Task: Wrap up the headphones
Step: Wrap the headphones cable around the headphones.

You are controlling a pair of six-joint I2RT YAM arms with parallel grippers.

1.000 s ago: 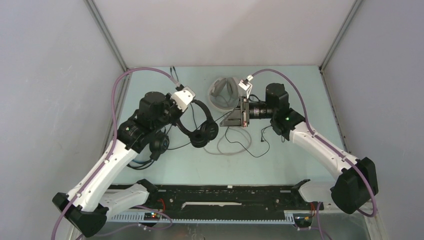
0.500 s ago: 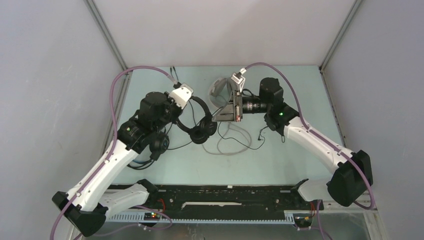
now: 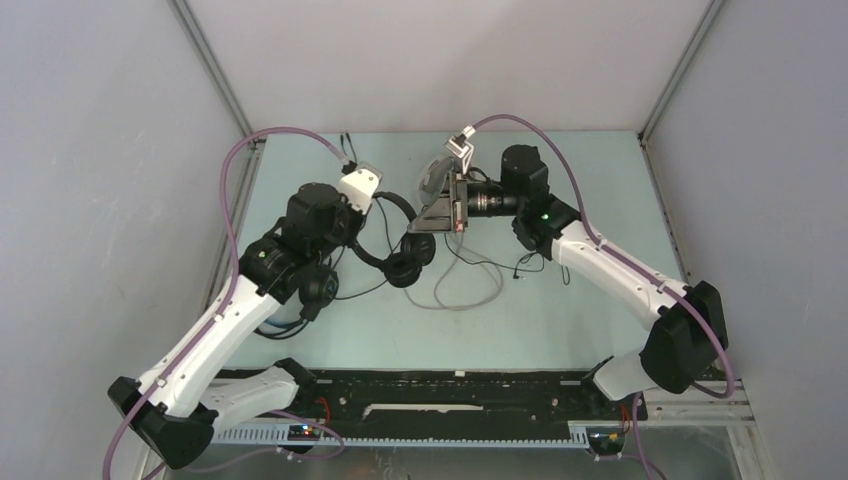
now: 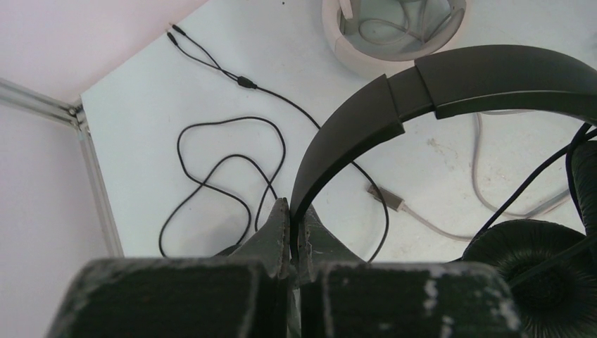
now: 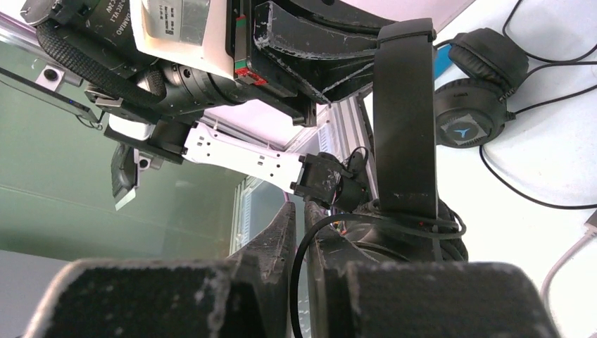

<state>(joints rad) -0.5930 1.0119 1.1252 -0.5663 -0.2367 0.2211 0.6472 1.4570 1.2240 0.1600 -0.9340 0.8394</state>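
We see the left gripper [image 4: 291, 215] pinched shut on the headband [image 4: 422, 77] of the small black headphones [image 3: 403, 268], near the centre of the table [image 3: 560, 330]. The right gripper [image 5: 299, 222] has its jaws barely apart around a thin cable [image 5: 294, 282]; we cannot tell if it grips. The white-grey headphones [image 3: 430, 180] lie half hidden behind it

Black headphones [image 3: 402, 268], cable [image 5: 412, 224] around headband

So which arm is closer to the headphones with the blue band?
Left. The left arm passes right by the blue-banded headphones; the right arm is across the table, its right pincer at the small black headphones.
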